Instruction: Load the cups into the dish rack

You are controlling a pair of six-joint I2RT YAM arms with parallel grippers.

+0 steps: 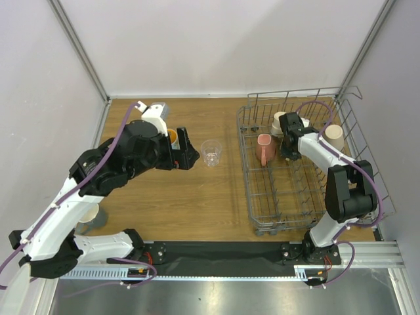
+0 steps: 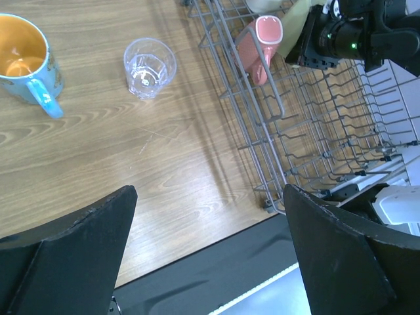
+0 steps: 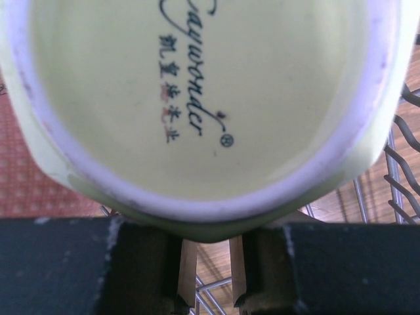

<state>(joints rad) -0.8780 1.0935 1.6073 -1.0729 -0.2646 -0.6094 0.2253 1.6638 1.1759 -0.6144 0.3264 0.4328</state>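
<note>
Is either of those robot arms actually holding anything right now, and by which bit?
The right pincer looks shut on the yellow-cream cup over the dish rack; the exact spot is hidden. The left pincer is open, holding nothing.

Bare desk (image 1: 190,197) between clear glass (image 1: 211,153) and dish rack (image 1: 246,172), open tines along rack's near half, pink mug (image 1: 264,149) and right arm (image 1: 314,146) crowding its far end
</note>
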